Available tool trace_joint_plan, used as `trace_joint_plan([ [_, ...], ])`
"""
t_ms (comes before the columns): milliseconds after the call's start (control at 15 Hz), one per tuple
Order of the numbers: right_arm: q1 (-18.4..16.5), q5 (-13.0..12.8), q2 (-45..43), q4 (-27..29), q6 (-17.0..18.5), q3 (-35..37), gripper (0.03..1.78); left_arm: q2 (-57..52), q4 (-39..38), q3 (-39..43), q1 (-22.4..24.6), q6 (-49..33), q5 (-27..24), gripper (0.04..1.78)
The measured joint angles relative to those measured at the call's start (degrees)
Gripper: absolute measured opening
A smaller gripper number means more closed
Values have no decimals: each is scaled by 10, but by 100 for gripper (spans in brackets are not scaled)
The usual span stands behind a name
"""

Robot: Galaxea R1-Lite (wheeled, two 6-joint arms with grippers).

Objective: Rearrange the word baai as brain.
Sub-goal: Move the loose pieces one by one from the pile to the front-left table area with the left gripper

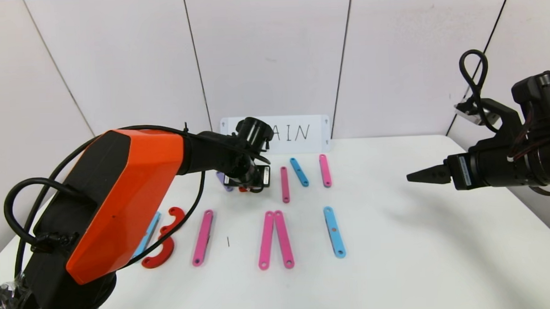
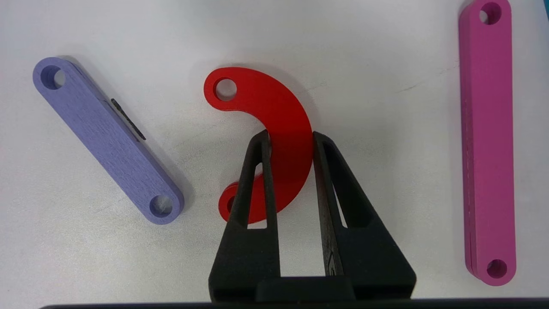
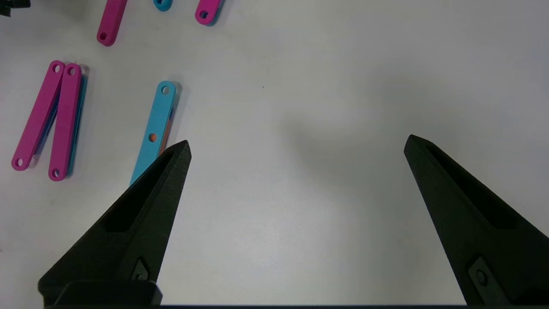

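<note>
Red arc (image 2: 281, 141) pinched in the left hand (image 2: 291, 136), table-level.

Handwritten "AIN" on the white card (image 1: 301, 133).

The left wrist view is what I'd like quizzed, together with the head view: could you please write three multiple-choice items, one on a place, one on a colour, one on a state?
1. Where does the red arc lie?
A. between the purple strip and a pink strip
B. on the white card
C. under the right gripper

2. What colour is the strip with a dark mark beside it in the left wrist view?
A. pink
B. purple
C. light blue

3. How does the left gripper stand?
A. open above the table
B. shut on nothing
C. shut on the red arc

Key: 1 A, a strip lies on each side of it; 2 B, the mark sits beside purple; 3 C, both fingers press the arc's edges.
</note>
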Motion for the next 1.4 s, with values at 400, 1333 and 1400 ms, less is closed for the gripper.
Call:
trace_joint_plan([
  [400, 0, -1, 0, 0, 0, 1, 174, -4, -3, 0, -3, 4, 0, 30],
  [1333, -2, -1, -1, 0, 0, 0, 174, -102, 197, 5, -28, -60, 5, 30],
  [1400, -2, -1, 0, -1, 0, 0, 174, -105, 221, 6, -30, -80, 5, 30],
])
